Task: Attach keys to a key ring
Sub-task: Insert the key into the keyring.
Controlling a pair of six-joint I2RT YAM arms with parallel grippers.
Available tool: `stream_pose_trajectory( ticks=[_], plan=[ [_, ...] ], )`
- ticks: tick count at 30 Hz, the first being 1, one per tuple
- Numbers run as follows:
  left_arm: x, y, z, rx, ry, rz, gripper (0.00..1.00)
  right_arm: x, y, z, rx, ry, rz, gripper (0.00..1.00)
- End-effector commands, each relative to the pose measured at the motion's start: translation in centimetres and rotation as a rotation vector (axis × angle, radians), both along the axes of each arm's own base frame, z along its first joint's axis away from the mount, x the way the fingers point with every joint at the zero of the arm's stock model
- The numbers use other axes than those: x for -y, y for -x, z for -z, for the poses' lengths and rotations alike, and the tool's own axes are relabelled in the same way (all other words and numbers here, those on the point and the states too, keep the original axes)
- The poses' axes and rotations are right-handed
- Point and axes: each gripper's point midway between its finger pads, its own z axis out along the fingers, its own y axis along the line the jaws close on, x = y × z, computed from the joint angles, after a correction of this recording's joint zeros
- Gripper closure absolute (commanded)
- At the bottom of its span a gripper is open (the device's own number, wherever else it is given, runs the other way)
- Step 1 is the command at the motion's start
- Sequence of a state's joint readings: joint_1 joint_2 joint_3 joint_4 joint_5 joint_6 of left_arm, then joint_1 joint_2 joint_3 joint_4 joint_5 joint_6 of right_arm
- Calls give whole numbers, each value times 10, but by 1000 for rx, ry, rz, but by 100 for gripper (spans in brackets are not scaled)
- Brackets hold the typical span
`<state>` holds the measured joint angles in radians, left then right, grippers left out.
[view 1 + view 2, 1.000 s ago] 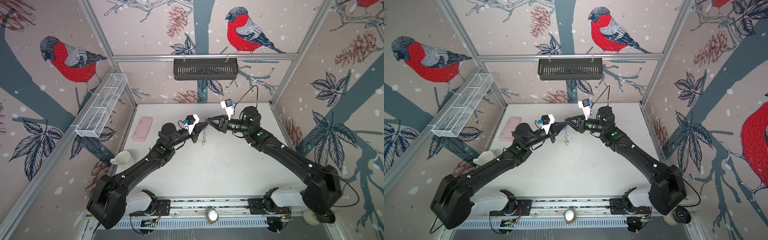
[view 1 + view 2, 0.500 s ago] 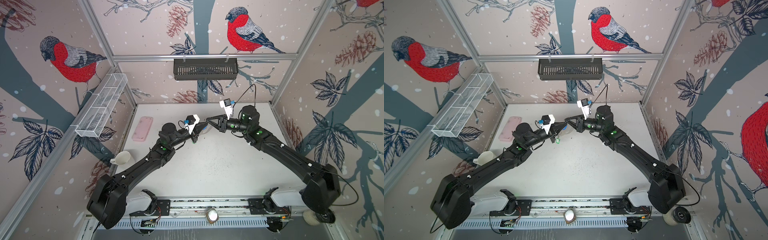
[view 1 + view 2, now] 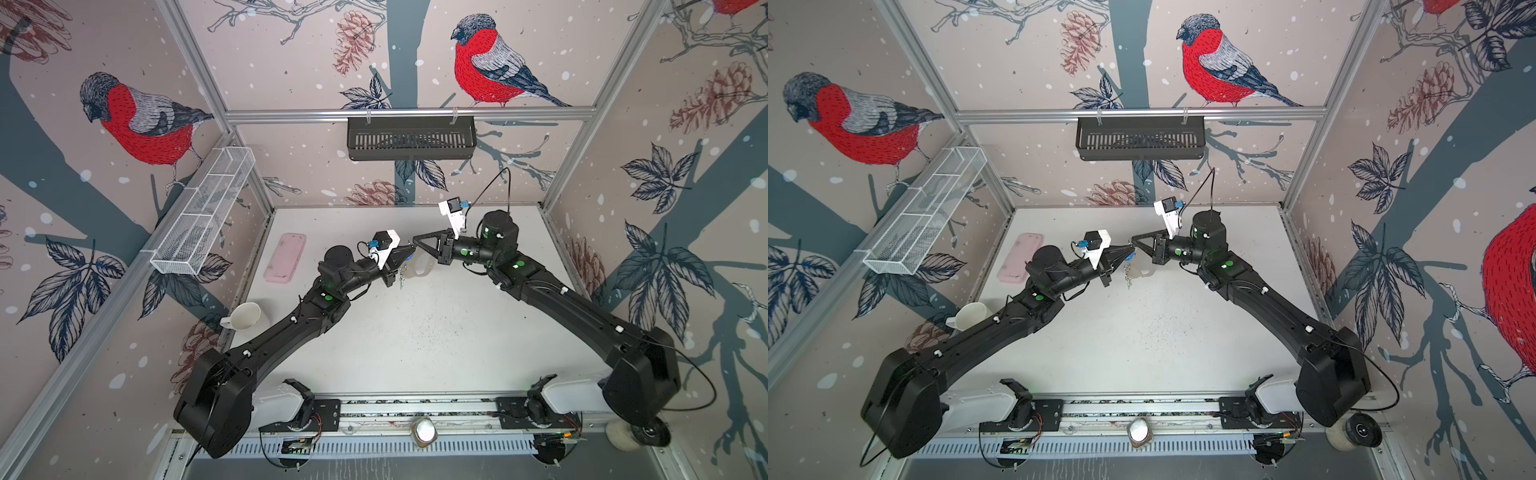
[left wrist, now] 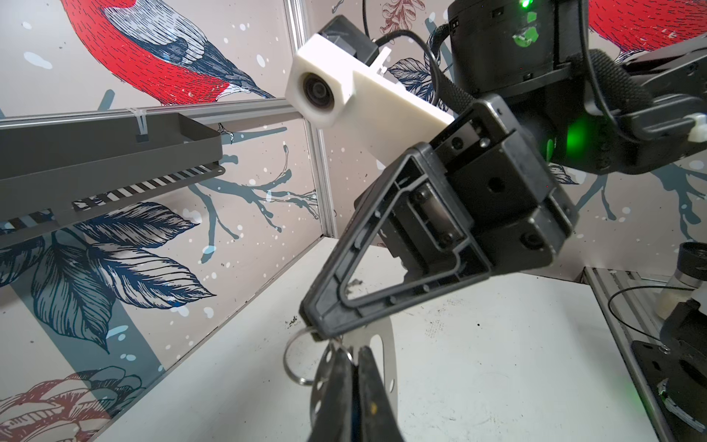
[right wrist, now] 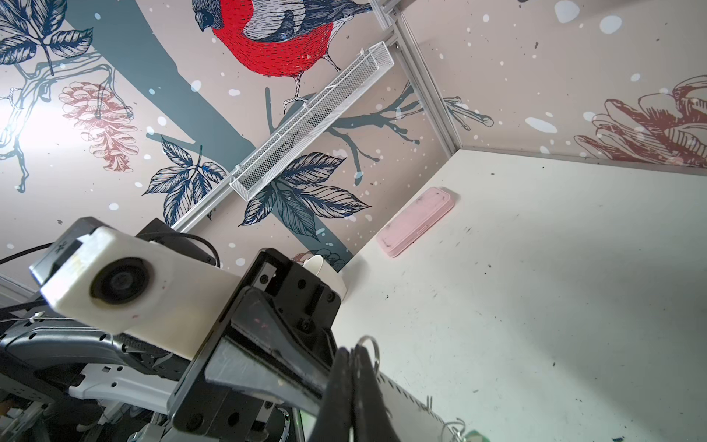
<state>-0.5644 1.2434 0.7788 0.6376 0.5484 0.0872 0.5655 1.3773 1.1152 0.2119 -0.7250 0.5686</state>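
Note:
Both grippers meet tip to tip above the middle of the table. My left gripper [image 3: 410, 250] [image 4: 354, 350] is shut, and a strip of the blue tag [image 3: 409, 258] of one of the keys shows between its pads. The key ring, a thin grey plate [image 3: 420, 267] [image 4: 384, 344] with an oval cutout and edge holes, hangs just beneath the tips. My right gripper [image 3: 415, 241] [image 5: 354, 350] is shut on a wire ring [image 5: 373, 350] [image 4: 296, 361] at the plate's edge. The green-tagged key [image 3: 402, 279] [image 5: 474, 436] dangles from the plate.
A pink oblong case [image 3: 286, 257] lies at the table's far left. A white cup [image 3: 245, 316] sits at the left edge. A white wire basket [image 3: 203, 216] hangs on the left wall and a black basket [image 3: 411, 137] on the back wall.
My right gripper has closed from partly open onto the wire ring. The left gripper stayed shut and both tips barely shifted.

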Motion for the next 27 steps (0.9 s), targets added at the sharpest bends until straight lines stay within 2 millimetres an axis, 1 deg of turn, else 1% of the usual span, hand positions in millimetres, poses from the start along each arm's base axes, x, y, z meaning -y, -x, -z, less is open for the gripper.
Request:
stream_pose_trajectory(
  ticks=[1, 10, 14, 17, 20, 22, 25, 27],
  plan=[
    [0, 5, -17, 73, 23, 13, 100, 1, 1, 3, -2, 16, -23, 85],
    [2, 6, -12, 77, -12, 23, 100, 8, -3, 3, -7, 36, -19, 68],
    [4, 6, -11, 79, -31, 34, 100, 7, -1, 5, -24, 45, -48, 65],
    [4, 7, -11, 82, -33, 38, 100, 8, 0, 8, -25, 60, -54, 64],
    [3, 9, -13, 87, -33, 41, 100, 14, 1, 5, 18, 69, -44, 64],
    [4, 10, -12, 87, -38, 50, 100, 19, 5, 0, 88, 82, -36, 64],
    [5, 11, -12, 88, -44, 61, 100, 28, 5, -2, 177, 114, 16, 63],
    [6, 13, -13, 90, -49, 74, 100, 37, 2, -1, 227, 139, 73, 62]
  ],
)
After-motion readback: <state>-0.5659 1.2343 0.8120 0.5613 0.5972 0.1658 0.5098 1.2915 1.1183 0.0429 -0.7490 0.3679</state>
